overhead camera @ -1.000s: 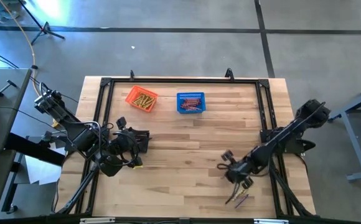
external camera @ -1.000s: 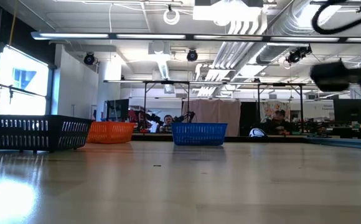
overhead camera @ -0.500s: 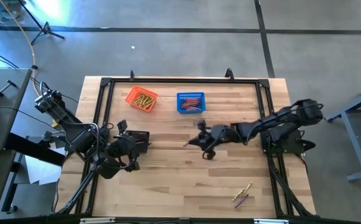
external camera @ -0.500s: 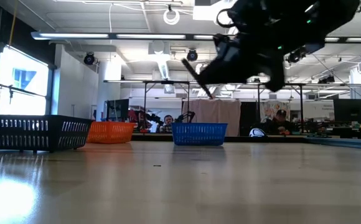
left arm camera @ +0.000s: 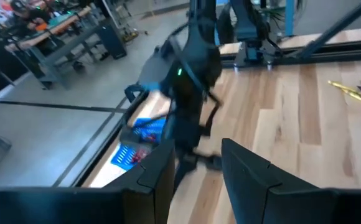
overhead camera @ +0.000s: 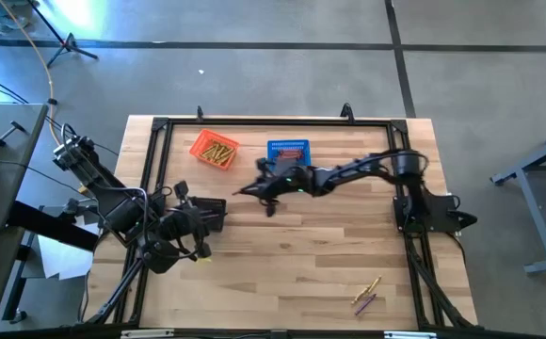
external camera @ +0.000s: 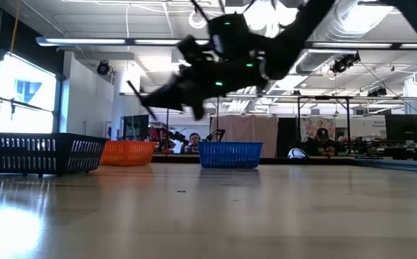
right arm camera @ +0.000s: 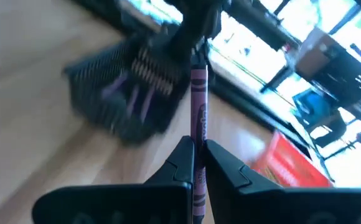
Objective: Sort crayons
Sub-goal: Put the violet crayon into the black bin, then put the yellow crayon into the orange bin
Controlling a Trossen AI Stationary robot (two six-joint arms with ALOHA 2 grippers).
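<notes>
My right gripper (overhead camera: 257, 187) hangs over the table's middle, just right of the black mesh basket (overhead camera: 215, 209), shut on a purple crayon (right arm camera: 199, 106). The crayon also shows in the low view (external camera: 138, 97). The black basket (right arm camera: 121, 93) has purple crayons in it. My left gripper (overhead camera: 200, 215) is at that basket's left side; its fingers (left arm camera: 162, 168) stand apart in the left wrist view. Two yellow crayons (overhead camera: 373, 283) and a purple crayon (overhead camera: 364, 301) lie flat on the table at the near right. My right gripper pinches the purple crayon's rear part (right arm camera: 199, 144) between its two fingertips, the crayon lying along the fingers. Its front part sticks out past them toward the black basket. The fingers come nearly level from the table's right. The crayon is lifted clear. My left gripper is part open and clear of the black basket's left wall or rim (right arm camera: 196, 59), coming from the table's left. The basket stands level in the low view (external camera: 36, 152); I cannot tell whether it rests on the table.
An orange basket (overhead camera: 215, 151) with yellow crayons and a blue basket (overhead camera: 289, 155) with red crayons stand near the far edge. A black frame rail (overhead camera: 155, 169) runs around the tabletop. Bare wood lies at the near middle. People sit in the room behind (external camera: 323, 140).
My right gripper has swung from above the loose crayons at the near right, across the table toward the far left, up to the black basket. It carries the purple crayon and has tipped from pointing down to nearly level. The yellow and purple crayons stay on the table.
</notes>
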